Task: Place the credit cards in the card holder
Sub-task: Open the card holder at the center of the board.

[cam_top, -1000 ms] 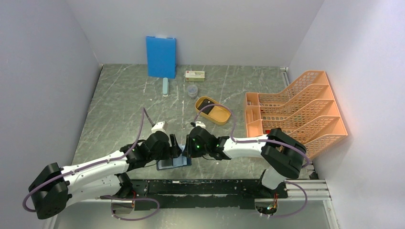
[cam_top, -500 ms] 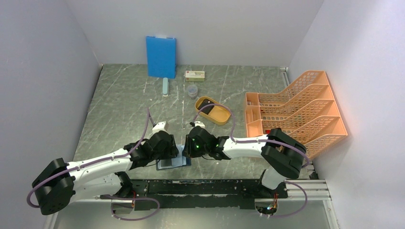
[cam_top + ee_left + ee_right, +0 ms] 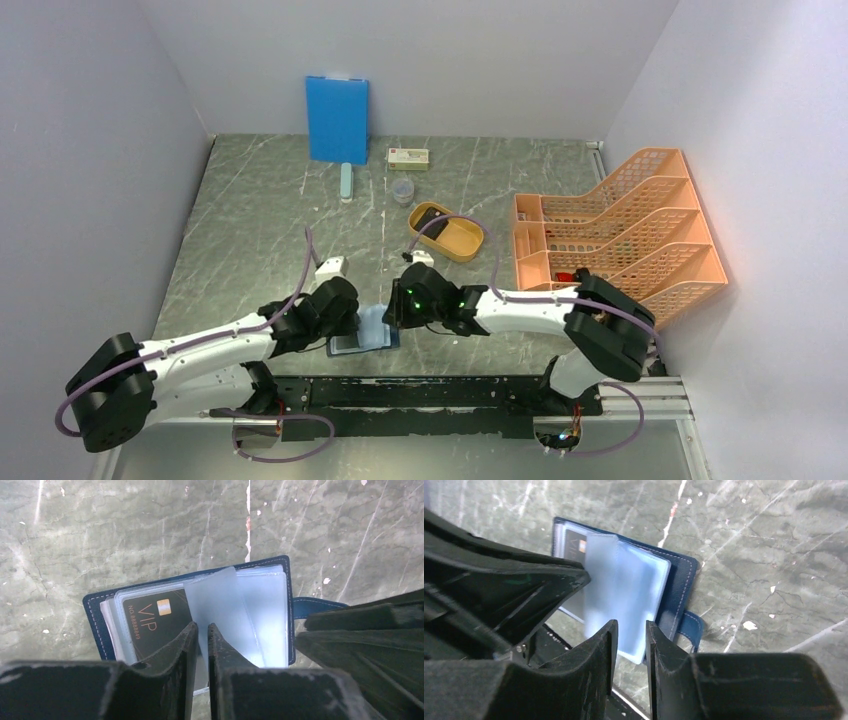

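Observation:
The card holder (image 3: 350, 345) lies open near the table's front edge, its navy cover (image 3: 95, 615) holding clear sleeves. A black VIP credit card (image 3: 150, 620) sits in a left sleeve. One clear sleeve (image 3: 215, 600) stands up from the stack, and my left gripper (image 3: 201, 627) is shut on it. In the right wrist view this sleeve (image 3: 601, 575) rises beside the left fingers (image 3: 549, 580). My right gripper (image 3: 629, 624) hovers narrowly open over the sleeves' near right corner, with nothing between its fingers. The clasp tab (image 3: 689, 625) sticks out to the right.
A yellow-orange oval tray (image 3: 462, 243) with a dark card-like thing (image 3: 430, 217) in it sits behind the grippers. An orange file rack (image 3: 620, 235) fills the right side. At the back are a bright blue board (image 3: 337, 118), a small box (image 3: 408, 157) and a small cup (image 3: 402, 190).
My left gripper has closed from wide open onto a clear sleeve while moving down. The right gripper has risen slightly and kept its narrow gap.

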Controlling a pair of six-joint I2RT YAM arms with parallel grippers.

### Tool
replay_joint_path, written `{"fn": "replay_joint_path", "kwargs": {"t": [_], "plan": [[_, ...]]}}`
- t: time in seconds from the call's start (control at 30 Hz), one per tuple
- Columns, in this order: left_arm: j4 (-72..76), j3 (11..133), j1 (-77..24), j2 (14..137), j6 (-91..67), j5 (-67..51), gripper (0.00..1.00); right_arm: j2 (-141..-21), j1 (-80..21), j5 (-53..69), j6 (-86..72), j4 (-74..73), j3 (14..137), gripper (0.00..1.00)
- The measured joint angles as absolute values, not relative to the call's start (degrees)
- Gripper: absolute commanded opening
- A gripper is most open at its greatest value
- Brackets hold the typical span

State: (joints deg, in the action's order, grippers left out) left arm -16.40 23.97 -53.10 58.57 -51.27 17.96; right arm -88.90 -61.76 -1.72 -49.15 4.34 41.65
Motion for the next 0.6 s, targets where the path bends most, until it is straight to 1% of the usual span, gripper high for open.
{"fn": "replay_joint_path", "kwargs": {"t": [0.07, 0.1, 0.27, 0.47, 0.5, 0.53, 0.6], "plan": [[-16.67, 23.57, -53.1, 57.98, -51.31, 18.04, 0.06, -86.67, -61.95, -2.44, -48.99, 3.38, 41.56, 0.31], [-16.84, 23.44, -53.1, 57.56, -51.37, 18.11, 0.05, -85.49, -62.19, -2.94, -48.88, 2.87, 41.56, 0.32], [-17.06, 23.09, -53.1, 56.42, -51.4, 18.55, 0.05, -80.44, -64.95, -4.47, -47.97, 1.74, 41.65, 0.32], [-17.32, 22.74, -53.1, 56.42, -51.44, 19.14, 0.05, -82.21, -66.35, -4.08, -47.7, 1.91, 44.23, 0.3], [-17.41, 22.74, -53.1, 56.42, -51.46, 19.14, 0.08, -82.96, -66.35, -4.19, -47.72, 1.85, 44.58, 0.3], [-17.5, 22.74, -53.1, 56.4, -51.48, 19.16, 0.14, -83.94, -66.32, -4.27, -47.77, 1.83, 44.95, 0.3], [-17.67, 22.74, -53.08, 56.01, -51.42, 19.11, 0.33, -85.84, -66.06, -4.45, -48.16, 1.8, 45.21, 0.3]]}}
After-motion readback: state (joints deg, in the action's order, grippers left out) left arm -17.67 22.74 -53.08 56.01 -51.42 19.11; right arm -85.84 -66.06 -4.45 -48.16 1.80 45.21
